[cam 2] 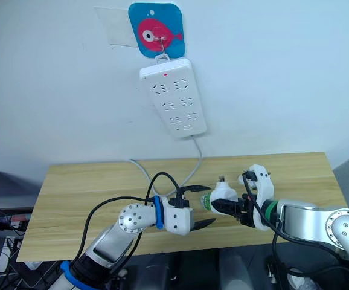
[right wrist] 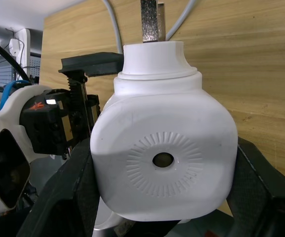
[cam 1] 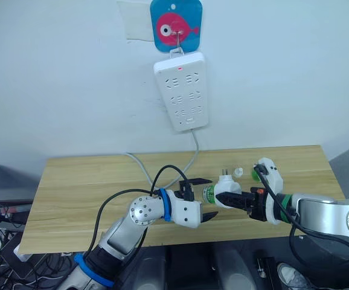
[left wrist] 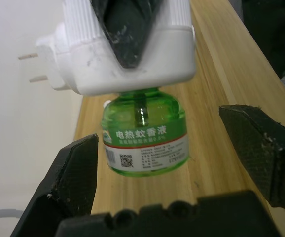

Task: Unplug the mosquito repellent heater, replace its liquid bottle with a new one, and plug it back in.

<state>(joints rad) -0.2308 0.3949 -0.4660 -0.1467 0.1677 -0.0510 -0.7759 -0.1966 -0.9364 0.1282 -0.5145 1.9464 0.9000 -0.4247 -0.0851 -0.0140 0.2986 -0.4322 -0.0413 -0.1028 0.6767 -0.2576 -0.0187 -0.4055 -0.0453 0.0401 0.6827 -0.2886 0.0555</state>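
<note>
My right gripper (cam 1: 238, 200) is shut on the white mosquito repellent heater (cam 1: 226, 191) and holds it above the table's front middle, unplugged, its two prongs (left wrist: 29, 66) bare. A green liquid bottle (left wrist: 145, 136) with a white label is screwed into the heater and points toward my left gripper (cam 1: 204, 198). That gripper is open, one black finger (left wrist: 71, 177) on each side of the bottle, with a gap on both sides. In the right wrist view the heater's round vent (right wrist: 162, 159) faces the camera between the pads.
A long white power strip (cam 1: 182, 90) hangs on the wall under a blue fish hook, its red light on and its grey cable (cam 1: 189, 158) running down onto the wooden table (cam 1: 78, 193). A small white cap (cam 1: 238, 172) and something green (cam 1: 256, 176) lie behind my right wrist.
</note>
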